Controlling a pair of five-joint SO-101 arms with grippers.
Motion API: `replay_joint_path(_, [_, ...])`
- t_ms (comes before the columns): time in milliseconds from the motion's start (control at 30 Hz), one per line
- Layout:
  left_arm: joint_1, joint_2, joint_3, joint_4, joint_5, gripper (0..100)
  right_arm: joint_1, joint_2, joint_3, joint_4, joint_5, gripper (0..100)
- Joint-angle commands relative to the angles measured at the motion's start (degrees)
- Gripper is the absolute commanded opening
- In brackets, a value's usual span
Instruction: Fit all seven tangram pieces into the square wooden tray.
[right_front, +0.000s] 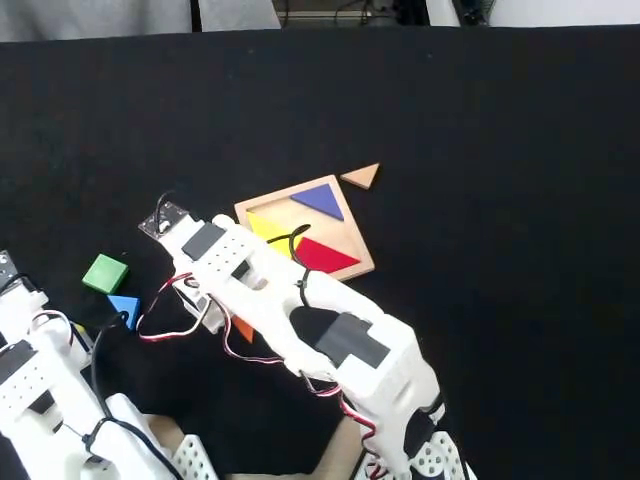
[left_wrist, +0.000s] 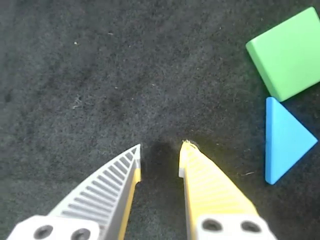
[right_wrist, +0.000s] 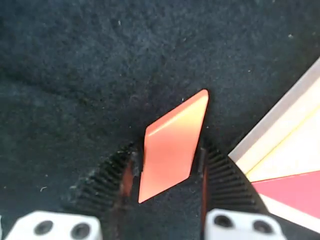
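The square wooden tray (right_front: 262, 207) lies at mid-table and holds a blue triangle (right_front: 318, 200), a yellow piece (right_front: 268, 228) and a red triangle (right_front: 325, 255). My right gripper (right_wrist: 167, 155) is open around an orange parallelogram (right_wrist: 172, 145), just off the tray's rim (right_wrist: 275, 125). From above, a sliver of that orange piece (right_front: 243, 328) shows under the arm. My left gripper (left_wrist: 160, 152) hangs slightly open over bare cloth, holding nothing. The green square (left_wrist: 287, 52) and a small blue triangle (left_wrist: 285, 140) lie a short way to one side of it.
A tan triangle (right_front: 362, 177) rests outside the tray by its far corner. The green square (right_front: 105, 273) and small blue triangle (right_front: 123, 308) sit left of the tray, between the two arms. Black cloth covers the table.
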Motion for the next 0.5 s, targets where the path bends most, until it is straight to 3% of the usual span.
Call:
replay_joint_path(0, [-0.5,-0.9,-0.7,-0.7,0.2,13,-0.8,-0.6,-2.5,-0.2,-0.5,18.0])
replay_joint_path(267, [-0.4,-0.9,-0.7,-0.7,0.2,13,-1.1,-9.4,-7.2,7.8,-0.1,18.0])
replay_joint_path(467, [-0.4,-0.9,-0.7,-0.7,0.2,13,-3.1,-10.0,-0.9,3.4,2.3,18.0])
